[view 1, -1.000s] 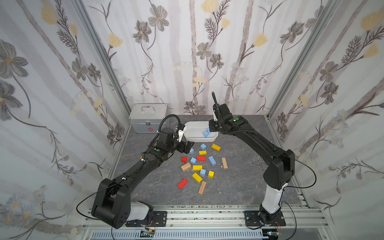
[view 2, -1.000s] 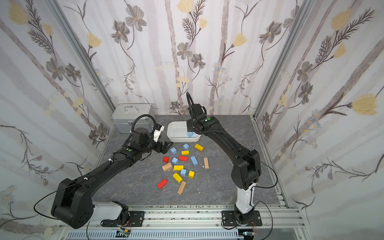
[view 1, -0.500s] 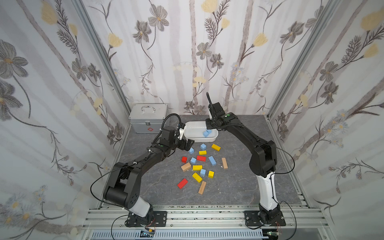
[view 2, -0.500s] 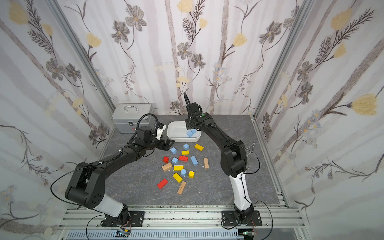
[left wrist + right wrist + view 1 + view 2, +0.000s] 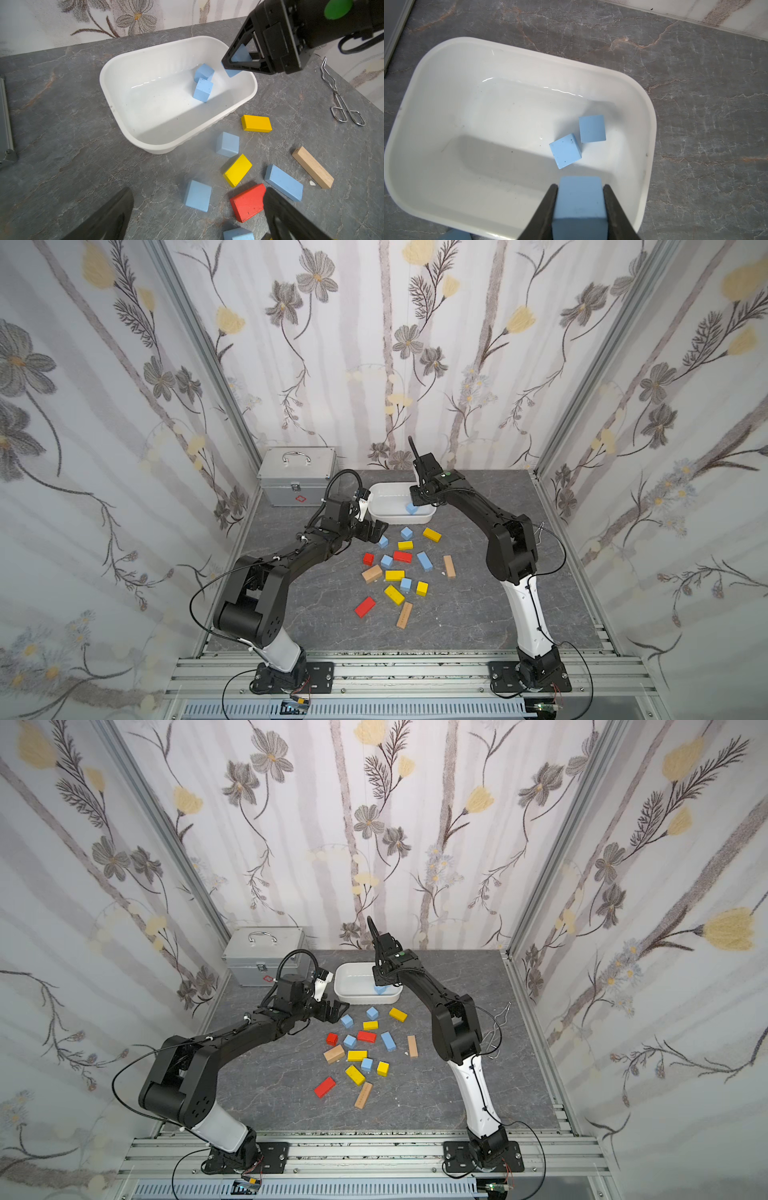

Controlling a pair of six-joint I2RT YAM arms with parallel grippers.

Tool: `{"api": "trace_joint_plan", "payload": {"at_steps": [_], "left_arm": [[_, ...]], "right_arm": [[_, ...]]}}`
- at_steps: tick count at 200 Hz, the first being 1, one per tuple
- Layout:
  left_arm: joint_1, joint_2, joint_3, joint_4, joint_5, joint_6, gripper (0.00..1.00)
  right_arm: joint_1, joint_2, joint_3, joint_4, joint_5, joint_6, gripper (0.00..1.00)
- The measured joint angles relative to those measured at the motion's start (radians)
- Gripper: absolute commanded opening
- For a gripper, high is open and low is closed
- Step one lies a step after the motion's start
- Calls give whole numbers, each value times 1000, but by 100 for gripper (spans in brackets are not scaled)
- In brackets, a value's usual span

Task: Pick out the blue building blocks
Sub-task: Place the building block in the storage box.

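Several blue building blocks lie loose on the grey table among other colours, such as a cube (image 5: 383, 541) and a longer bar (image 5: 424, 561). Two blue cubes (image 5: 565, 150) (image 5: 592, 128) rest in the white tub (image 5: 384, 491). My right gripper (image 5: 580, 187) is shut on another blue cube (image 5: 580, 199) and hangs over the tub's right end, as the left wrist view also shows on that cube (image 5: 239, 55). My left gripper (image 5: 197, 197) stands open low over the table just left of the pile, with a loose blue block (image 5: 197, 196) lying between its fingers untouched.
A silver case (image 5: 297, 477) stands at the back left, beside the tub. Metal tongs (image 5: 340, 99) lie near the right wall. Yellow (image 5: 432, 535), red (image 5: 365, 607) and tan (image 5: 449, 566) blocks lie mixed among the blue ones.
The right gripper has shifted slightly left over the tub, still holding its cube. Both arms' lower links have changed posture. The left gripper has barely moved and stays open.
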Motion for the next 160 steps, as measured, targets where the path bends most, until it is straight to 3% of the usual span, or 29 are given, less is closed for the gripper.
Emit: {"api": "trace_joint_plan", "payload": {"at_steps": [160], "left_arm": [[1, 6, -6, 0, 7, 0, 100]], "right_arm": [[-1, 95, 32, -39, 39, -17, 0]]}}
